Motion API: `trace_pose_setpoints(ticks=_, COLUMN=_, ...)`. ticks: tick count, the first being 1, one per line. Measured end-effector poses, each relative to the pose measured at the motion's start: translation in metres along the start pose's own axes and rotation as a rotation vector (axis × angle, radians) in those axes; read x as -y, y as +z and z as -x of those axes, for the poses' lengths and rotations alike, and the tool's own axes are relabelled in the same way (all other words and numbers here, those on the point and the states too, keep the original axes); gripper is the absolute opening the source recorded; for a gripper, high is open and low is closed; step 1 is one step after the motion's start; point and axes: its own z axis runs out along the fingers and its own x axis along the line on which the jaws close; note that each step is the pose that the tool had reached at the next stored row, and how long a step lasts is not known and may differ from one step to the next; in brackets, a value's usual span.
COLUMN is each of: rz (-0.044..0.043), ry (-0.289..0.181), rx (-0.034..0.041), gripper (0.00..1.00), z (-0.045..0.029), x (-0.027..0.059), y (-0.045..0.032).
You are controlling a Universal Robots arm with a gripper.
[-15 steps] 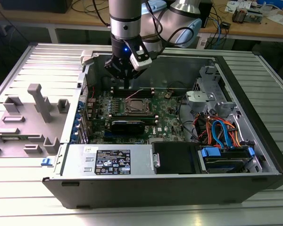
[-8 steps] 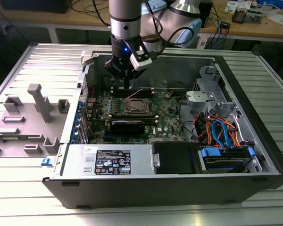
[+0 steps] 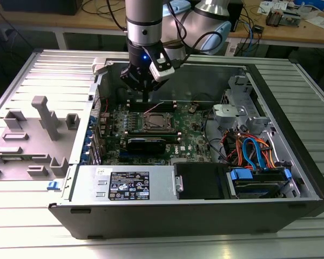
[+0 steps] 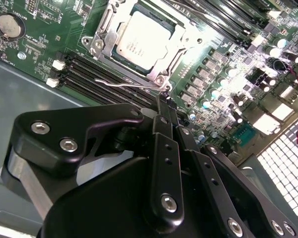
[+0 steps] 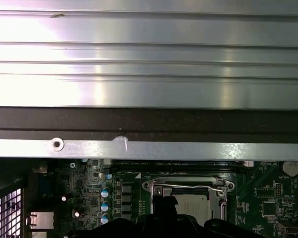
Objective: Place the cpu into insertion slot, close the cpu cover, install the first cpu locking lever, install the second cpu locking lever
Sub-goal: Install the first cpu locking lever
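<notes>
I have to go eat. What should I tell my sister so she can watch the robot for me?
Gripper: low over the motherboard, right beside the socket.
The cpu sits in the insertion slot, and the cpu cover is down around it.
A wire locking lever runs along the socket's edge, with its end by the gripper.
Done: cpu placed, cover down.
Left: the levers; I can't tell if either is latched.

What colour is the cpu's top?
Silver-grey metal; the cpu shows best in the second wrist view.
</notes>
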Motion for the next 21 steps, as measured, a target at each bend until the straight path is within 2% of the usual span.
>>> trace_pose_setpoints(ticks=3, rz=-0.0007, ry=0.0, rx=-0.0002, gripper=0.11, z=0.0041, x=0.0, y=0.0017)
trace_pose_setpoints(ticks=5, rz=-0.0028, ry=-0.001, rx=-0.0001, gripper=0.11, z=0.0098, x=0.0, y=0.0043)
trace_pose_setpoints(ticks=7, rz=-0.0026, ry=-0.022, rx=0.0002, gripper=0.11, z=0.0133, x=0.0, y=0.007)
trace_pose_setpoints(ticks=16, rz=-0.0025, ry=-0.027, rx=0.0002, gripper=0.11, z=0.0234, x=0.0001, y=0.0131)
trace_pose_setpoints(ticks=21, rz=-0.0024, ry=-0.027, rx=0.0002, gripper=0.11, z=0.0255, x=0.0001, y=0.0173)
